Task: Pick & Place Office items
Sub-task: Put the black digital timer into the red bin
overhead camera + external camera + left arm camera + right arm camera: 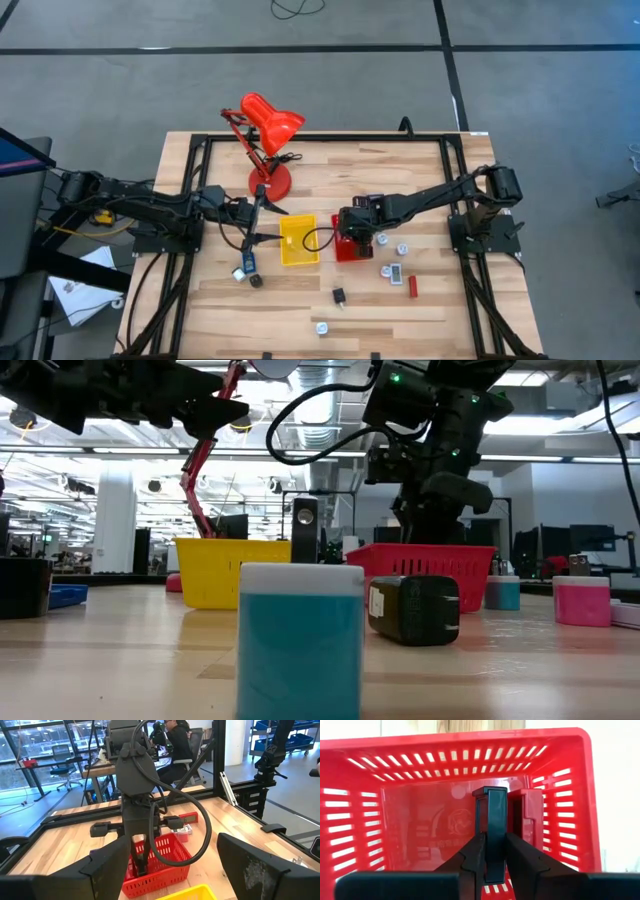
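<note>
My right gripper [496,840] reaches down into the red tray [365,815] and is shut on a narrow black office item [492,815]. A flat red piece [530,820] lies in the tray just beyond it. In the high view this gripper [350,232] hangs over the red tray [345,252], next to the yellow tray [298,240]. My left gripper [175,882] waits open and level at the yellow tray's left side, touching nothing. Loose office items lie on the table: a blue one [247,263], black ones [339,295], whitish ones [386,270] and a red one [412,287]. My right gripper pinches the black item's two flat sides [496,852] between its two fingers. The fingers come from above, slanting steeply down, and lie along the item. Its far end [490,794] sticks out past the fingertips inside the red tray; whether it rests on the tray's floor I cannot tell.
A big red desk lamp [268,130] stands at the far middle of the table. A black frame rail [320,138] runs around the table. In the low view a blue-and-white item [300,645] and a black one [415,610] stand near. A person sits beyond the table.
</note>
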